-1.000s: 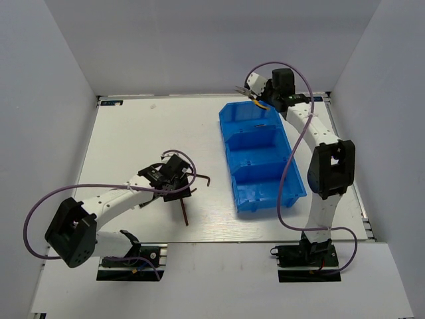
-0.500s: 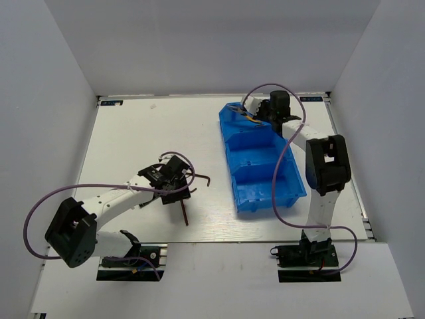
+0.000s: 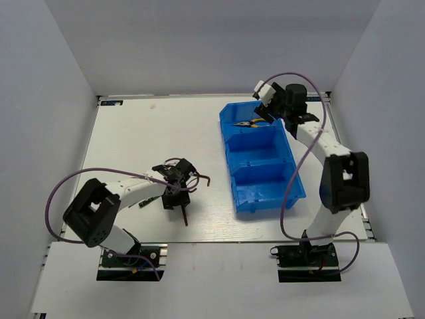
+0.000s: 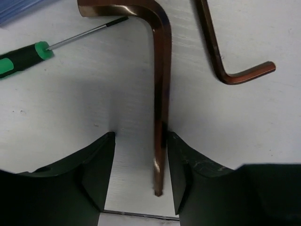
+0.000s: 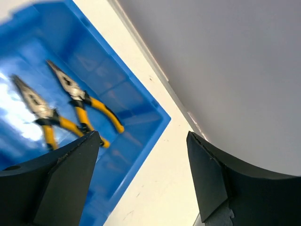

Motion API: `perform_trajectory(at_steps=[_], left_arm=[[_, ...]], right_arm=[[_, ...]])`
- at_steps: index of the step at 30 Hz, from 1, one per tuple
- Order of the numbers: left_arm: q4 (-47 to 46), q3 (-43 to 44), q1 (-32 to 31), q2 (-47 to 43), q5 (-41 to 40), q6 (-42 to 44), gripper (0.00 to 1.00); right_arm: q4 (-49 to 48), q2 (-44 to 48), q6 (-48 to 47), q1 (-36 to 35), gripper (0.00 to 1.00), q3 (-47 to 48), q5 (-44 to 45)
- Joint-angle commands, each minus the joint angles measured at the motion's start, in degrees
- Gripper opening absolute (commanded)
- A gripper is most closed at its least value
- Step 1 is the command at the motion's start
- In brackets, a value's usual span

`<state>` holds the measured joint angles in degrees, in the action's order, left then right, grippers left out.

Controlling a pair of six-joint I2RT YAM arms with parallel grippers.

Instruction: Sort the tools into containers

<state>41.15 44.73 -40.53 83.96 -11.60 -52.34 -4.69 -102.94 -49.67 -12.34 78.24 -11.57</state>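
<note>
Leaves the right gripper (image 5: 142, 150) wide open and empty at the upper right of the top view, with the pliers (image 5: 80, 101) carried a second ago now lying beside a second pair (image 5: 40, 115) in the far compartment of the containers (image 3: 260, 158). Sets the left gripper (image 4: 140, 146), open and holding nothing, lower at centre left, astride the shank of a hex key (image 4: 162, 84) on the tabletop (image 4: 70, 103). Means one more tool sorted, with the hex key likely next.

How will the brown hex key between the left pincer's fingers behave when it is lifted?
The hex key looks like solid metal, so probably stiff and rather heavy. Gripped near its straight end by the left pincer, the bent end may swing down.
</note>
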Motion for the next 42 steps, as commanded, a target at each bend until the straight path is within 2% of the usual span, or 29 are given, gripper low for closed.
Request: perform_trajectory(at_steps=[1,3,5,7,8,9,12,15,16,17,18,19,20,21,22,23,26,32,36,37,38,39,40,41,42], left_arm=[[-2.3,2.37,-0.25,3.47,-2.47,1.01,0.59],[-3.18,3.78,-0.25,7.34,-3.52,1.8,0.55],[-3.18,4.57,-0.77,10.76,-3.52,1.8,0.47],[-3.18,5.1,-0.77,12.27,-4.05,1.8,0.26],[-3.18,5.1,-1.38,12.28,-4.05,1.8,0.08],[-2.48,5.1,-1.39,12.8,-4.05,1.8,0.0],[0.59,7.46,-2.53,9.83,-4.05,3.02,0.0],[4.11,14.03,-3.84,3.85,-6.41,5.57,0.0],[5.07,16.07,-3.85,2.71,-6.42,9.15,0.0],[4.21,19.4,-4.55,0.7,-6.94,12.05,0.0],[-0.67,20.39,-4.55,-0.11,-6.25,15.74,0.0],[-4.63,20.4,-4.55,-0.81,-4.77,19.86,0.0],[-9.11,20.4,-5.08,-0.82,-1.01,29.48,0.0],[-12.37,21.18,-5.08,-0.82,0.51,33.4,0.0],[-18.67,21.8,-5.08,0.05,2.87,37.44,0.0],[-22.04,22.76,-5.08,0.93,7.51,45.14,0.0],[-31.02,27.4,-5.08,6.9,14.91,57.29,0.0],[-32.01,44.28,-3.94,24.72,23.36,69.72,0.0],[-31.39,54.38,-3.94,32.39,24.69,70.35,0.0],[-30.87,55.72,-3.94,33.53,24.69,70.35,0.0],[-29.99,56.95,-3.94,34.59,24.08,70.35,0.06],[-29.98,58.35,-3.94,35.3,24.08,68.79,0.18],[-29.98,58.37,-3.94,35.83,23.21,67.99,0.46],[-29.98,58.37,-3.94,35.83,22.5,67.11,0.54],[-29.98,58.37,-3.94,35.31,21.97,65.71,0.59]], right_arm=[[3.63,8.52,10.01,0.39,0.8,-4.03,-5.29],[6.17,11.52,13.88,0.56,0.8,-5.81,-6.62],[8.62,15.56,15.82,0.65,0.8,-8.88,-8.99],[8.82,18.54,17.76,0.56,0.8,-11.34,-10.74],[10.3,19.26,19.59,0.65,0.8,-12.74,-11.19],[10.92,19.79,20.22,0.74,0.8,-13.19,-11.54],[14.35,22.16,22.16,0.91,0.79,-14.08,-14.35],[19.52,24.01,23.56,1.35,0.71,-14.34,-18.74],[20.76,24.62,23.22,1.7,0.67,-13.99,-23.27],[23.47,24.8,22.61,1.79,0.55,-13.9,-24.62],[24.02,25.15,22.51,2.4,0.16,-13.81,-28.73],[24.46,25.15,22.16,2.67,0.0,-13.9,-30.33],[25.25,25.33,21.81,3.37,0.0,-13.99,-31.57],[26.73,25.33,20.85,3.46,0.0,-13.81,-35.15],[27.53,25.15,20.41,4.16,0.0,-13.64,-35.88],[29.37,25.15,20.23,4.25,0.0,-13.2,-36.32],[32.02,25.68,19.96,5.3,0.0,-12.41,-37.03],[33.08,31.3,17.94,8.03,0.0,-15.74,-36.68],[32.64,34.55,18.11,9.52,0.0,-18.2,-35.72],[32.55,35.86,18.81,9.96,0.13,-19.08,-35.8],[32.72,36.14,18.65,10.49,0.28,-19.43,-35.8],[33.07,36.4,18.64,10.49,0.43,-19.44,-35.8],[34.12,36.66,18.99,10.75,0.53,-19.44,-35.89],[35.0,36.84,19.0,11.02,0.62,-19.44,-36.06],[35.36,36.75,18.47,10.93,0.64,-19.35,-36.85]])
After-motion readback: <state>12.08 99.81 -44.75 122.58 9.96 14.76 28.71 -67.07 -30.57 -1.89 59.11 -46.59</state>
